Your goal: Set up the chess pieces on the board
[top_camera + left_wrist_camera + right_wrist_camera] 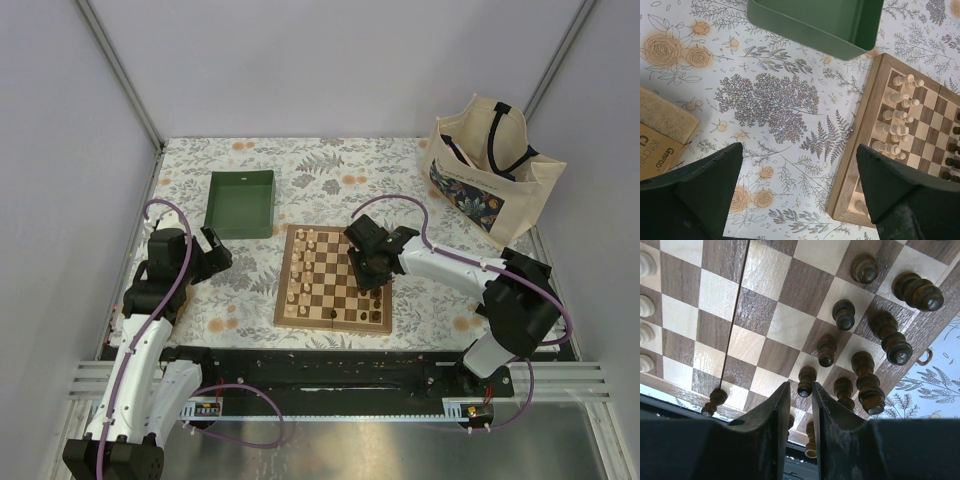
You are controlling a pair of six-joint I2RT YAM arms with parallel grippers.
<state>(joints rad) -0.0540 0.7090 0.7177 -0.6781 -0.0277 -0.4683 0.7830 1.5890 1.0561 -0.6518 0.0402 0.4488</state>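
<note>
The board (pixel 335 282) lies in the middle of the table. Pale chess pieces (pixel 300 268) stand along its left side and dark ones (pixel 377 303) along its right side. My right gripper (pixel 368 268) hovers low over the dark side. In the right wrist view its jaws (pixel 799 390) stand a narrow gap apart, with a standing dark pawn (pixel 805 381) just beyond the tips; no clamp on it shows. A dark piece with a pale base (pixel 811 442) shows through the gap. My left gripper (pixel 215 250) is wide open and empty over the cloth, left of the board (pixel 865 165).
A green tray (pixel 240 203) sits behind the board's left corner and also shows in the left wrist view (pixel 815 22). A cloth tote bag (pixel 490 170) stands at the back right. A sponge on a cardboard pack (pixel 660 135) lies left of my left gripper.
</note>
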